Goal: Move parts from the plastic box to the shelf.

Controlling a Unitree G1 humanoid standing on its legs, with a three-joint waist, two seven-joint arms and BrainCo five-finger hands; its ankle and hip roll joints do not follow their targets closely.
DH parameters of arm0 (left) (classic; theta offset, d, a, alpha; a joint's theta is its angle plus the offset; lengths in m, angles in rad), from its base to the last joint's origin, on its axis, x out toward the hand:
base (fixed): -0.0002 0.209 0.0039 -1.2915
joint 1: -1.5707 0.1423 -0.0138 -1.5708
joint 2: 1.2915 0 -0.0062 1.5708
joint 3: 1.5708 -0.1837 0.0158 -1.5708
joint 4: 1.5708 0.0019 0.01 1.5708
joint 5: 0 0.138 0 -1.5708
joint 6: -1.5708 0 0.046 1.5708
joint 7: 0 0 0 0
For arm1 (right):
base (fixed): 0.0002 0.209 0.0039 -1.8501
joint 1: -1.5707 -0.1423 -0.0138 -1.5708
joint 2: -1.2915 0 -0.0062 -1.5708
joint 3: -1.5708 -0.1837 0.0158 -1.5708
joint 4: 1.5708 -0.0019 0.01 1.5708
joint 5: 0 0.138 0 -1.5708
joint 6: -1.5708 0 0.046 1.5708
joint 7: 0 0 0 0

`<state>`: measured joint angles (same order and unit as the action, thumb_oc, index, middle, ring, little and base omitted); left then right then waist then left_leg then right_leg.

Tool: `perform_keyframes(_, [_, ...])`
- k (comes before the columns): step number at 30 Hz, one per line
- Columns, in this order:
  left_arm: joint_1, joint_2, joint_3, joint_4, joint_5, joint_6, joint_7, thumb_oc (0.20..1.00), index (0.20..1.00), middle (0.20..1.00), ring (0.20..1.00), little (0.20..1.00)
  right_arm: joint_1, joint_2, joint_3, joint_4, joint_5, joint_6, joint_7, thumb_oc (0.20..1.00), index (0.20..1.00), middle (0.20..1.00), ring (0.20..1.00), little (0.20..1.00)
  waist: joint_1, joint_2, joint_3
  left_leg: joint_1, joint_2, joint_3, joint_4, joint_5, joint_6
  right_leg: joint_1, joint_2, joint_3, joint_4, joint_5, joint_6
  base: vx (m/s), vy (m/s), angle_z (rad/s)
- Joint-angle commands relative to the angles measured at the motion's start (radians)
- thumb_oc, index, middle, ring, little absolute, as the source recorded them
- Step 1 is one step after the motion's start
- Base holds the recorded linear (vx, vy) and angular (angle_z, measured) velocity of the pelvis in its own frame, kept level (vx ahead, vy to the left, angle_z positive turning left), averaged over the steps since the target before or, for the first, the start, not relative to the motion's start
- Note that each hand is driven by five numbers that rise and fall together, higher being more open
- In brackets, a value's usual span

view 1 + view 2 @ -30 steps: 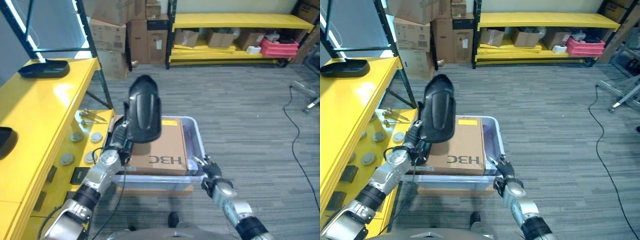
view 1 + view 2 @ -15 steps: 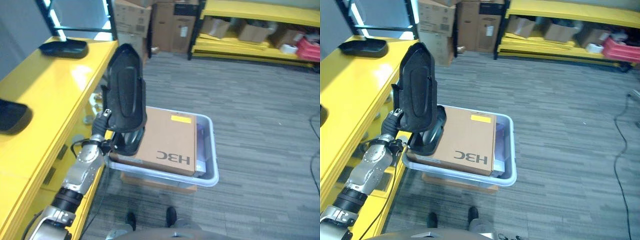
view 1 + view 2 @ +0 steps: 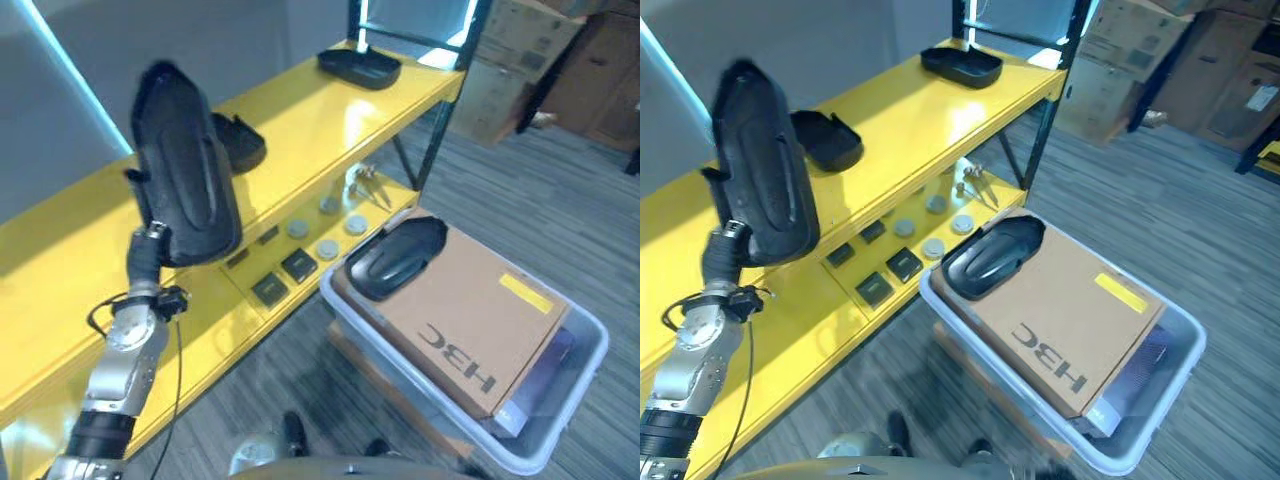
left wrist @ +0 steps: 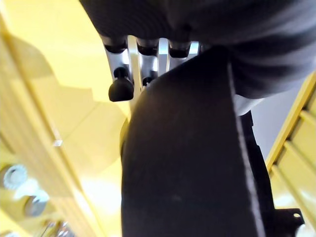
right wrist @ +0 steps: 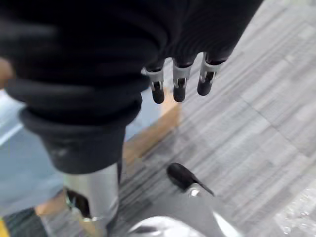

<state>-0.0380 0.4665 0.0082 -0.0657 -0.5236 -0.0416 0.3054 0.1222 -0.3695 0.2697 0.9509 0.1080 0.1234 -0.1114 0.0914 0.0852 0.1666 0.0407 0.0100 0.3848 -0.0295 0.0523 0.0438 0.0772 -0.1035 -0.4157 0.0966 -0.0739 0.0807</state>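
Fingers [image 4: 121, 81] of the left hand [image 4: 148, 59] curl round a black part [image 3: 185, 180] over the yellow shelf [image 3: 300, 130]; right hand [image 5: 180, 79] hangs relaxed, empty.

The part [image 3: 185, 165] held up is black, as is the part [image 3: 393, 258] on the brown carton [image 3: 470, 315]. The carton carries a yellow label [image 3: 527, 293] and sits in a pale blue-grey box [image 3: 580, 425]. The shelf [image 3: 300, 130] is bright yellow, with black trays [image 3: 360, 67] on top. The floor [image 3: 560, 215] is grey striped carpet.
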Motion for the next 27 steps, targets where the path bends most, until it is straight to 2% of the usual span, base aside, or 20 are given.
perform_keyframes(1, [-0.025, 0.065, 0.097, -0.057, 0.063, -0.056, 0.010, 0.200, 0.200, 0.200, 0.200, 0.200, -0.008, 0.046, 0.045, 0.041, -0.096, 0.067, 0.033, 1.000, 1.000, 1.000, 1.000, 1.000, 0.018, -0.060, -0.052, -0.103, -0.060, -0.073, 0.063, -0.036, -0.072, 0.048, 0.053, 0.044, -0.090, 0.035, 0.036, 0.18, 0.093, 0.54])
perform_keyframes(4, [0.020, 0.077, 0.132, -0.076, 0.081, -0.026, -0.019, 0.200, 0.200, 0.200, 0.200, 0.200, -0.029, 0.054, 0.070, 0.015, -0.084, 0.104, 0.050, 1.000, 1.000, 1.000, 1.000, 1.000, 0.052, -0.063, -0.064, -0.066, -0.077, -0.103, 0.041, -0.051, -0.052, 0.059, 0.039, 0.022, -0.048, 0.008, 0.036, 0.17, 0.074, 0.32])
perform_keyframes(6, [0.027, 0.077, 0.139, -0.072, 0.083, -0.026, -0.027, 0.200, 0.200, 0.200, 0.200, 0.200, -0.032, 0.056, 0.074, 0.008, -0.074, 0.113, 0.047, 1.000, 1.000, 1.000, 1.000, 1.000, 0.058, -0.063, -0.066, -0.061, -0.080, -0.111, 0.039, -0.054, -0.047, 0.058, 0.035, 0.019, -0.031, -0.001, 0.036, 0.12, 0.063, 0.44])
perform_keyframes(9, [0.025, 0.091, 0.145, -0.046, 0.080, -0.035, -0.060, 0.200, 0.200, 0.200, 0.200, 0.200, -0.041, 0.066, 0.072, -0.014, -0.029, 0.139, 0.025, 1.000, 1.000, 1.000, 1.000, 1.000, 0.061, -0.059, -0.065, -0.053, -0.091, -0.123, 0.045, -0.074, -0.009, -0.007, -0.009, 0.024, 0.193, 0.012, 0.076, 0.14, 0.133, 0.28])
perform_keyframes(11, [-0.013, 0.105, 0.122, -0.015, 0.073, -0.042, -0.061, 0.200, 0.200, 0.200, 0.200, 0.200, -0.041, 0.074, 0.056, 0.001, 0.019, 0.115, 0.006, 1.000, 1.000, 1.000, 1.000, 1.000, 0.044, -0.044, -0.047, -0.051, -0.102, -0.155, 0.058, -0.092, 0.033, -0.113, -0.049, 0.083, 0.459, 0.056, 0.111, 0.09, 0.154, 0.54])
perform_keyframes(12, [-0.032, 0.109, 0.107, -0.002, 0.070, -0.044, -0.056, 0.200, 0.200, 0.200, 0.200, 0.200, -0.042, 0.079, 0.044, 0.013, 0.071, 0.099, -0.014, 1.000, 1.000, 1.000, 1.000, 1.000, 0.036, -0.041, -0.037, -0.052, -0.112, -0.176, 0.064, -0.102, 0.049, -0.161, -0.056, 0.119, 0.548, 0.064, 0.118, 0.00, 0.083, 0.66])
perform_keyframes(13, [-0.053, 0.115, 0.085, 0.009, 0.061, -0.043, -0.047, 0.200, 0.200, 0.200, 0.200, 0.200, -0.045, 0.085, 0.022, 0.032, 0.108, 0.076, -0.028, 1.000, 1.000, 1.000, 1.000, 1.000, 0.017, -0.027, -0.024, -0.054, -0.103, -0.196, 0.070, -0.090, 0.062, -0.221, -0.026, 0.174, 0.630, 0.090, 0.093, 0.00, -0.029, 0.66])
perform_keyframes(14, [-0.076, 0.117, 0.060, 0.017, 0.042, -0.030, -0.032, 0.200, 0.200, 0.200, 0.200, 0.200, -0.049, 0.085, 0.001, 0.052, 0.126, 0.057, -0.022, 1.000, 1.000, 1.000, 1.000, 1.000, -0.004, -0.026, -0.015, -0.046, -0.106, -0.231, 0.074, -0.098, 0.065, -0.263, 0.002, 0.231, 0.643, 0.098, 0.086, 0.05, -0.182, 0.92])
perform_keyframes(15, [-0.114, 0.108, 0.023, 0.035, 0.054, -0.017, -0.017, 0.200, 0.200, 0.200, 0.200, 0.200, -0.048, 0.083, -0.022, 0.085, 0.148, 0.033, -0.003, 1.000, 1.000, 1.000, 1.000, 1.000, -0.040, -0.036, -0.002, -0.032, -0.112, -0.281, 0.081, -0.106, 0.065, -0.282, 0.021, 0.291, 0.557, 0.117, 0.077, 0.17, -0.223, 1.05])
perform_keyframes(16, [-0.130, 0.104, 0.008, 0.042, 0.074, -0.011, -0.006, 0.200, 0.200, 0.200, 0.200, 0.200, -0.048, 0.082, -0.030, 0.097, 0.140, 0.023, 0.000, 1.000, 1.000, 1.000, 1.000, 1.000, -0.054, -0.039, 0.005, -0.024, -0.113, -0.299, 0.082, -0.109, 0.063, -0.276, 0.023, 0.307, 0.507, 0.127, 0.077, 0.23, -0.300, 0.89])
perform_keyframes(17, [-0.156, 0.099, -0.013, 0.047, 0.096, -0.002, 0.003, 0.200, 0.200, 0.200, 0.200, 0.200, -0.047, 0.081, -0.038, 0.116, 0.140, 0.011, 0.004, 1.000, 1.000, 1.000, 1.000, 1.000, -0.068, -0.054, 0.005, -0.021, -0.117, -0.324, 0.084, -0.111, 0.056, -0.265, 0.017, 0.349, 0.372, 0.151, 0.076, 0.36, -0.427, 1.37])
perform_keyframes(18, [-0.191, 0.093, -0.038, 0.048, 0.118, 0.026, 0.003, 0.200, 0.200, 0.200, 0.200, 0.200, -0.046, 0.078, -0.056, 0.155, 0.148, -0.005, 0.016, 1.000, 1.000, 1.000, 1.000, 1.000, -0.096, -0.079, 0.010, -0.001, -0.126, -0.375, 0.090, -0.126, 0.040, -0.225, 0.011, 0.428, 0.132, 0.195, 0.087, 0.36, -0.432, 1.29])
perform_keyframes(20, [-0.200, 0.103, -0.051, 0.043, 0.119, 0.037, 0.002, 0.200, 0.200, 0.200, 0.200, 0.200, -0.046, 0.083, -0.069, 0.174, 0.128, -0.005, 0.028, 1.000, 1.000, 1.000, 1.000, 1.000, -0.111, -0.091, 0.012, 0.012, -0.127, -0.403, 0.095, -0.143, 0.039, -0.232, 0.014, 0.491, 0.055, 0.252, 0.102, 0.32, -0.369, 1.20])
perform_keyframes(21, [-0.204, 0.117, -0.042, 0.033, 0.104, 0.060, -0.009, 0.200, 0.200, 0.200, 0.200, 0.200, -0.042, 0.073, -0.070, 0.170, 0.097, 0.006, 0.051, 1.000, 1.000, 1.000, 1.000, 1.000, -0.116, -0.096, 0.006, 0.022, -0.097, -0.408, 0.089, -0.144, 0.027, -0.196, 0.023, 0.514, -0.006, 0.216, 0.098, 0.26, -0.310, 0.84])
perform_keyframes(24, [-0.200, 0.113, -0.051, 0.036, 0.109, 0.074, -0.002, 0.200, 0.200, 0.200, 0.200, 0.200, -0.035, 0.059, -0.059, 0.172, 0.093, -0.002, 0.071, 1.000, 1.000, 1.000, 1.000, 1.000, -0.113, -0.106, -0.016, 0.015, -0.059, -0.397, 0.078, -0.124, -0.003, -0.144, 0.031, 0.501, -0.050, 0.190, 0.087, 0.16, -0.244, 0.43])
perform_keyframes(27, [-0.182, 0.075, -0.062, 0.020, 0.145, 0.140, 0.013, 0.200, 0.200, 0.200, 0.200, 0.200, -0.018, 0.041, -0.052, 0.118, 0.104, 0.037, 0.056, 1.000, 1.000, 1.000, 1.000, 1.000, -0.117, -0.123, -0.044, 0.003, -0.003, -0.358, 0.061, -0.097, -0.041, -0.085, 0.054, 0.476, -0.100, 0.159, 0.060, 0.19, -0.245, 0.27])
